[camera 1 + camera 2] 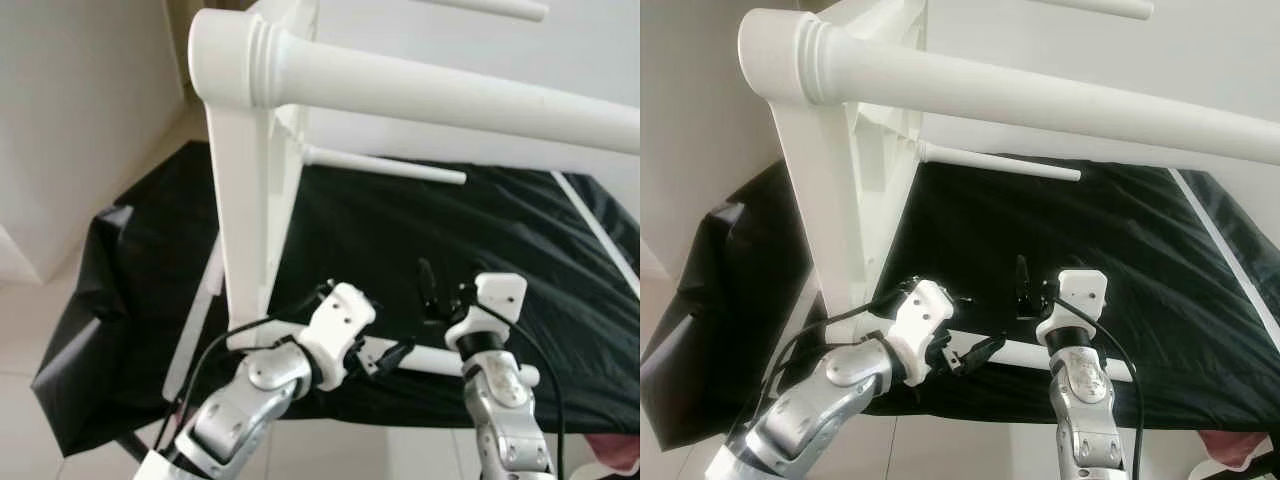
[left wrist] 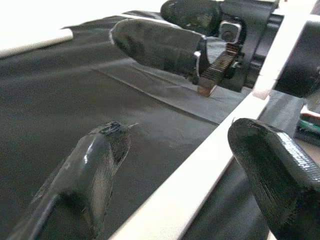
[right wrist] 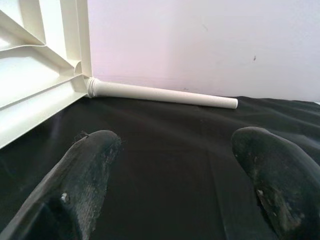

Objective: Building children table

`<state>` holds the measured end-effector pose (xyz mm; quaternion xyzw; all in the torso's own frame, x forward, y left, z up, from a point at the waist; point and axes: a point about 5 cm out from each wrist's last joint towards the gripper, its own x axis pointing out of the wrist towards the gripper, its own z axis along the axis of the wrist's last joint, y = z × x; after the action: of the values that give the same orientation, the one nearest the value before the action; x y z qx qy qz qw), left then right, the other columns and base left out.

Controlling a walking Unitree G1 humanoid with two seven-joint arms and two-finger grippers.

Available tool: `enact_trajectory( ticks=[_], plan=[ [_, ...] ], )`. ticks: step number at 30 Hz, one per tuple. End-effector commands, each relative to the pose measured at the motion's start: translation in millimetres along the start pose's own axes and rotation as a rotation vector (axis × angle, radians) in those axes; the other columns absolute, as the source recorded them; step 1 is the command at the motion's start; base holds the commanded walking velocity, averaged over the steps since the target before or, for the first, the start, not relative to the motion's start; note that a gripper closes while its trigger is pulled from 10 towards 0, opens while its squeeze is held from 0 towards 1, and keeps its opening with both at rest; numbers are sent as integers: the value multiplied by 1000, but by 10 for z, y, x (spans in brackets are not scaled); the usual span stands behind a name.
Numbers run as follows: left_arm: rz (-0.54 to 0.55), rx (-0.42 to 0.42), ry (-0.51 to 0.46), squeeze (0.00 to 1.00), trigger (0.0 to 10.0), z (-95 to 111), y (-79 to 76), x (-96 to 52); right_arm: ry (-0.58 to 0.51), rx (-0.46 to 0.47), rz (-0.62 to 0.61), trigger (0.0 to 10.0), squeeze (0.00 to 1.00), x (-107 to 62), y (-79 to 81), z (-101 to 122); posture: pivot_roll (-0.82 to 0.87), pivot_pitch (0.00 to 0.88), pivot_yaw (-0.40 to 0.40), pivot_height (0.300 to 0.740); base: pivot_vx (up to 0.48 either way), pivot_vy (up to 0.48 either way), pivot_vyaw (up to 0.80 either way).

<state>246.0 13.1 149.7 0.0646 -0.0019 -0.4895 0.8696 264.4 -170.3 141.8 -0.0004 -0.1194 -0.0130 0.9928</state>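
While the white table stands tipped on its side at upper left on a black sheet, four legs jut rightward. Both grippers, left and right, hover open-fingered over a white table leg at the lower centre.

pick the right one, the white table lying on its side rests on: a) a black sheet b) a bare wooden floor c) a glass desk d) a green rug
a, the white table lies tipped on its side, legs pointing sideways, on a black sheet spread under it; the right wrist view shows the same dark fabric beneath one leg.
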Motion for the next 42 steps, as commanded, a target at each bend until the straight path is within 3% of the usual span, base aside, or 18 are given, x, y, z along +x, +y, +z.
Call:
enact_trajectory(
  ticks=[1,8,10,19,24,36,42],
  plan=[
    [48,41,3,0,10000,-8,16,77,4,-3,-25,10000,0,7,-29,-26,97,0,-47,740,0,0,0],
    [132,80,1,0,10000,-14,67,201,-2,0,-80,10000,0,13,-82,-15,94,0,-46,740,0,0,0],
    [239,51,39,0,10000,-64,168,287,-27,-12,-111,10000,0,43,-127,39,86,0,-44,740,0,0,0],
    [325,-3,30,0,10000,-80,265,372,-37,-51,-74,10000,0,50,-142,92,71,0,-42,740,0,0,0],
    [418,-58,34,0,10000,-127,378,366,-83,-175,-78,10000,0,20,-153,147,66,0,-40,740,0,0,0],
    [378,2,-21,0,10000,-123,414,290,-29,-44,-110,10000,0,-44,-99,42,72,0,-44,740,0,0,0],
    [387,37,-30,0,10000,-135,528,206,-3,-2,-103,10000,0,-35,-7,-19,83,0,-53,740,0,0,0]
  ],
)
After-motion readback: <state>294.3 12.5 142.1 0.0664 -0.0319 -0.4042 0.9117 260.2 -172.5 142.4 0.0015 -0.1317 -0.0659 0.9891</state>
